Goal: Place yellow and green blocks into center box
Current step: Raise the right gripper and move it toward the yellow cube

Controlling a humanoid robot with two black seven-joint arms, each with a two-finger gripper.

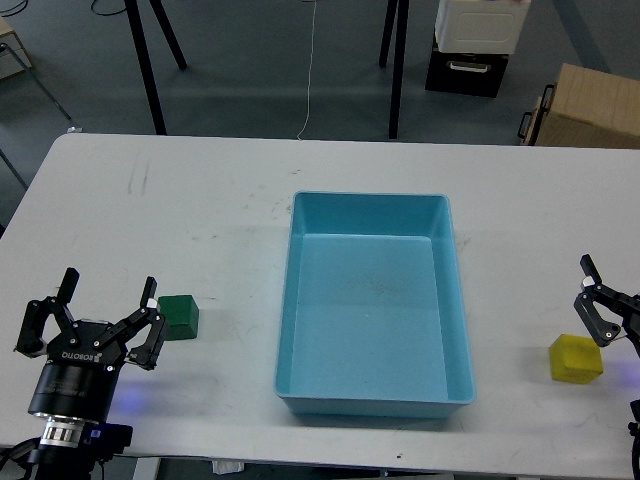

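A white table [200, 200] fills most of the view, marked with faint scuffs and dark smudges near its left half. In the middle sits the light blue tray [300, 300], long side running away from the robot, with nothing inside it but some faint marks on its floor.

The green block [179, 317] lies on the table to the left of the tray, well apart from its wall. The left gripper [108, 310] hovers with its fingers spread wide, the right-hand fingertip overlapping the block's left edge in my view, though I cannot tell whether it touches. Nothing is held between the fingers. White lettering on the gripper's body reads "ROBOTIQ", and a bluish glow shows on the table under the wrist.

The yellow block [576, 359] lies to the right of the tray, near the table's right edge and also well apart from the tray. The right gripper [600, 300] comes in at the frame's right edge, high above the table and well clear of the yellow block; only part of it shows, and I cannot tell how far its fingers are parted.

Beyond the table are black stand legs [150, 70], a thin white cable [310, 70] on the grey floor, a brown wooden cabinet [590, 110] at the right, and a white-and-black container [470, 45] — any label on it is too small to read.
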